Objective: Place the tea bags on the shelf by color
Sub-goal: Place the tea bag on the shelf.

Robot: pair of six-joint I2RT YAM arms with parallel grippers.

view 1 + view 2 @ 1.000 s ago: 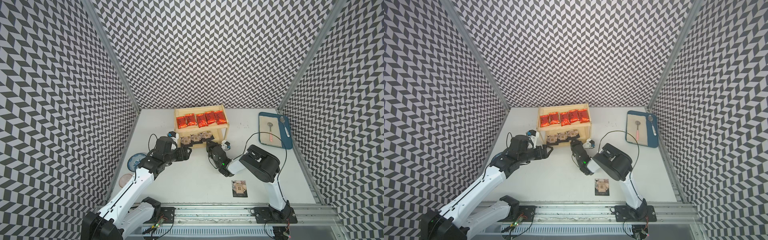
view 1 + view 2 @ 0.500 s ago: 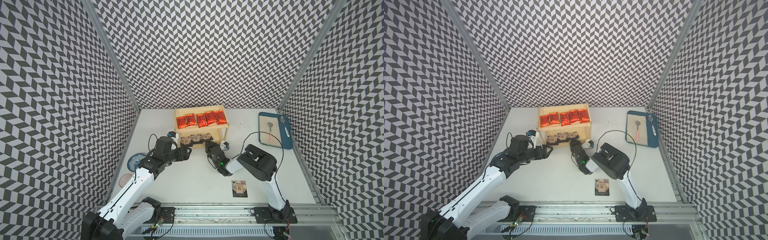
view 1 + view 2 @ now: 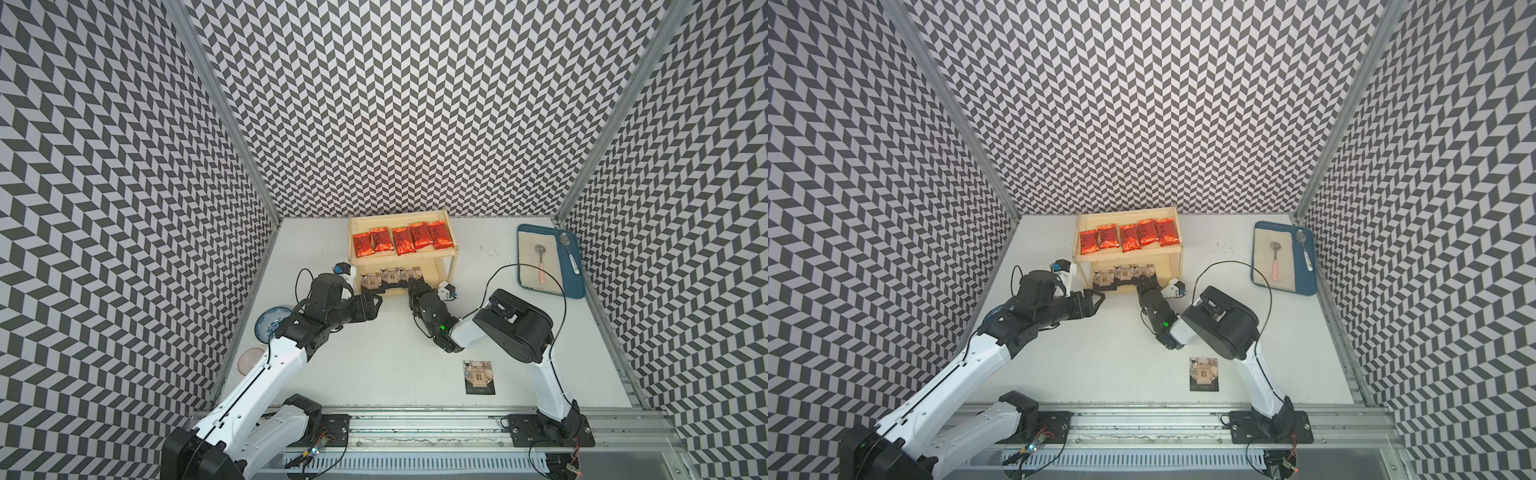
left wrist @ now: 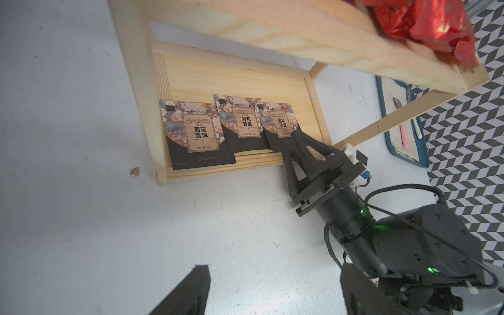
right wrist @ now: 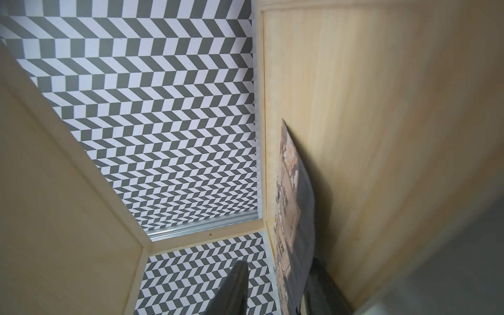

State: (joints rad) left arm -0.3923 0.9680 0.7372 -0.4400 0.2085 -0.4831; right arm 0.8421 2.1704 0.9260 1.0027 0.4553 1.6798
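Note:
The pale wooden shelf (image 3: 403,259) (image 3: 1127,258) stands at the back of the table. Several red tea bags (image 3: 401,240) (image 3: 1128,237) lie in a row on its top board. Three black tea bags (image 3: 390,276) (image 4: 196,133) lie on the lower board (image 4: 231,76). My right gripper (image 3: 415,284) (image 4: 293,144) (image 5: 281,272) is at that board's front edge, open around the near end of the rightmost black tea bag (image 4: 278,125) (image 5: 297,204); one finger stands clear of it. Another black tea bag (image 3: 478,376) (image 3: 1203,373) lies flat near the table's front. My left gripper (image 3: 376,301) (image 4: 274,270) hangs open and empty by the shelf's front left corner.
A blue tray (image 3: 575,282) with two spoons (image 3: 540,262) sits at the back right. At the left wall lie a small blue patterned plate (image 3: 270,326) and a pinkish disc (image 3: 250,359). The right arm's cable loops over the table toward the tray.
My right gripper has pushed a little further toward the lower board with the black tea bag, and its jaws have parted from shut. The left arm has not moved.

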